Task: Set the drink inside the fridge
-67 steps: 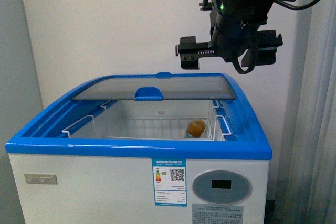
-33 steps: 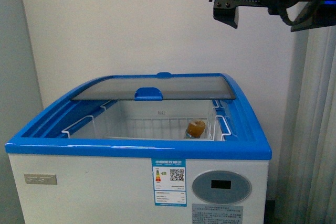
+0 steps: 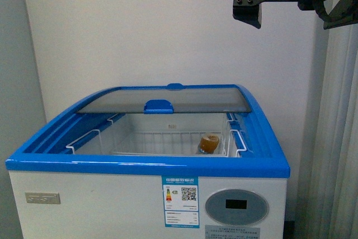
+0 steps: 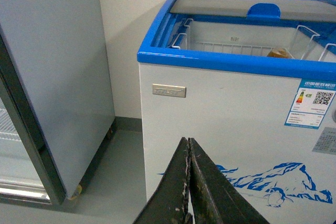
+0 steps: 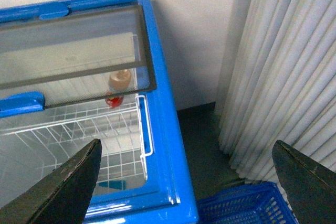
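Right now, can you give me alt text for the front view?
The drink bottle lies inside a white chest fridge with a blue rim, its glass lid slid back. The right gripper hangs high above the fridge's right side, against a white wall.

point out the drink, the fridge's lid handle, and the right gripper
drink (image 3: pixel 210 144), front view, on its amber body.
lid handle (image 3: pixel 159 106), front view, middle of the blue grip.
right gripper (image 5: pixel 186 179), right wrist view, midway between its open fingertips.
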Motion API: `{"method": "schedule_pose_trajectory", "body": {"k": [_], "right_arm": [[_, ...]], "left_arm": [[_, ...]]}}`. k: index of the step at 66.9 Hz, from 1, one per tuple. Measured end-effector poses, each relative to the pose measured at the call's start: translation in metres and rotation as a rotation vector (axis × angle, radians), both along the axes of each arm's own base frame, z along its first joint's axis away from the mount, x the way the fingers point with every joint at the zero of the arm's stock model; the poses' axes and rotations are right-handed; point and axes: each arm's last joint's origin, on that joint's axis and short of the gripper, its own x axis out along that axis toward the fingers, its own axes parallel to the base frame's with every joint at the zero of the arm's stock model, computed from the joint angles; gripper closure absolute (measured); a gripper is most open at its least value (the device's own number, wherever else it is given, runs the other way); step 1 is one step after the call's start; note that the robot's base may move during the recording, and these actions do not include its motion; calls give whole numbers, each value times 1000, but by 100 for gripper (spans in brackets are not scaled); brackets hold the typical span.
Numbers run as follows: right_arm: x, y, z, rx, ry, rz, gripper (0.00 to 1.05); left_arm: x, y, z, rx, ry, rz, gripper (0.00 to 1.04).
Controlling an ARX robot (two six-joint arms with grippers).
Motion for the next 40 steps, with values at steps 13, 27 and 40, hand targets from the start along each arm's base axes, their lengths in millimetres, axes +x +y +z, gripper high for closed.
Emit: {"method": "schedule_pose_trajectory", "body": {"k": [13,27,40], "right_arm": [[10,-18,4,-33,27,-111,8],[9,-24,16,-48,20,-154,8],[-2,-34,17,-12,-108,101,20]], "left_arm": [[0,0,0,0,0,0,102],[0,0,0,0,0,0,102],[0,0,0,0,0,0,102]]}}
